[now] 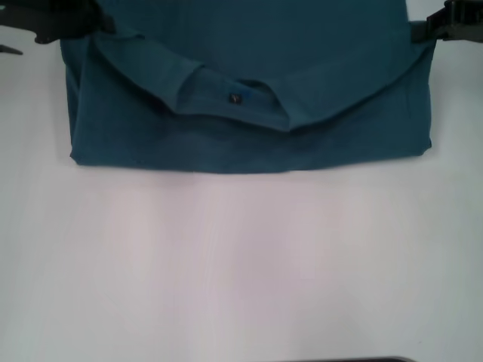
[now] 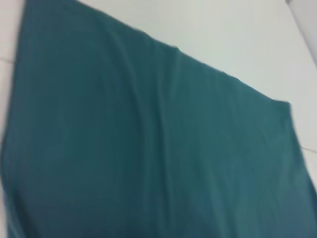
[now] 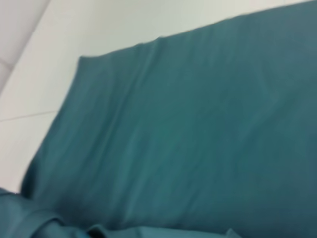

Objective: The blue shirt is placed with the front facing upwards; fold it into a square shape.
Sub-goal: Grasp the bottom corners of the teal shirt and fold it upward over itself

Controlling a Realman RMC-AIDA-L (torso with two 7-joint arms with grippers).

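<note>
Teal shirt (image 1: 249, 143), soft rectangular fold.

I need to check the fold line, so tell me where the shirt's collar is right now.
In the head view the collar lies near the middle of the blue shirt, facing the robot, just behind the shirt's near folded edge on the white table, roughly midway between the left gripper and right gripper.

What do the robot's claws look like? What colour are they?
Only small bits show, at the top corners of the head view. The left claw is a black, blocky shape with a thin dark prong poking out sideways. The right claw is black too, with chunky, angular parts. Both look like hard plastic or metal. No cables or markings show. Between them lies the large teal-blue cotton shirt.
</note>
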